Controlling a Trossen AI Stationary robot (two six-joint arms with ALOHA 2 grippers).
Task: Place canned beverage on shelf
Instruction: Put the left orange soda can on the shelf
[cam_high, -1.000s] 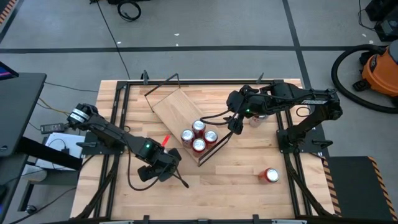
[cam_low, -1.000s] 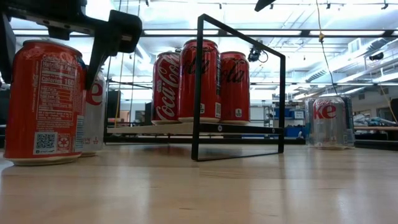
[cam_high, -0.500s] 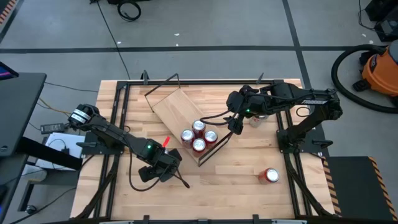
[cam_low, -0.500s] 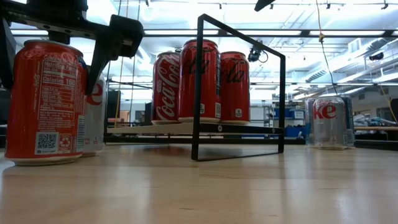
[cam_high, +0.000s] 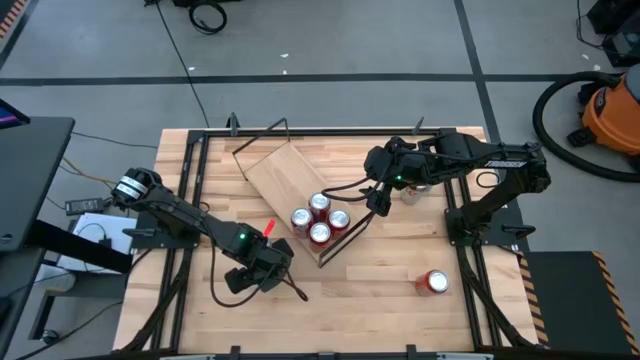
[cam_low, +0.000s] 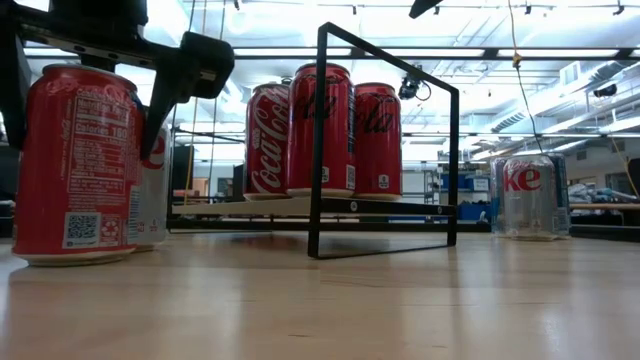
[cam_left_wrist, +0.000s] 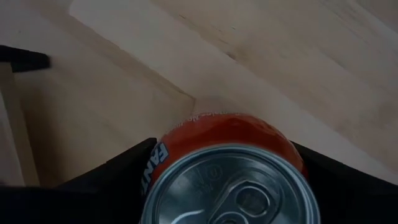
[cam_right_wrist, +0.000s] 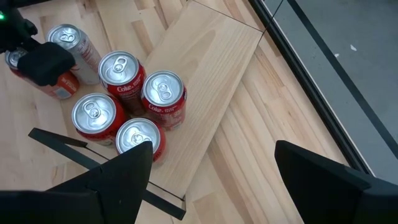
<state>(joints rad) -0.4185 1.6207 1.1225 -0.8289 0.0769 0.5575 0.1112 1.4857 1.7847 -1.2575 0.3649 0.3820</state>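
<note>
A: Where's the can?

B: My left gripper (cam_low: 90, 95) has its fingers either side of a red can (cam_low: 75, 165) standing on the table (cam_high: 380, 290); whether they're pressing it, I can't tell.

A: The shelf?

B: The shelf (cam_high: 290, 185), with 4 cans (cam_high: 320, 220), lies just beyond that gripper. My right gripper (cam_high: 375, 200) hangs wide open beside its end.

Floor (cam_high: 330, 45): grey concrete, marked with dark tape lines (cam_high: 300, 77) running across and lengthwise. An orange shop vacuum (cam_high: 612, 112) with a black hose stands at one corner — a coiled black cable (cam_high: 208, 15) lies farther off. Overhead, rows of strip lights (cam_low: 560, 52) on an open ceiling; shelving in the room's far side.
</note>
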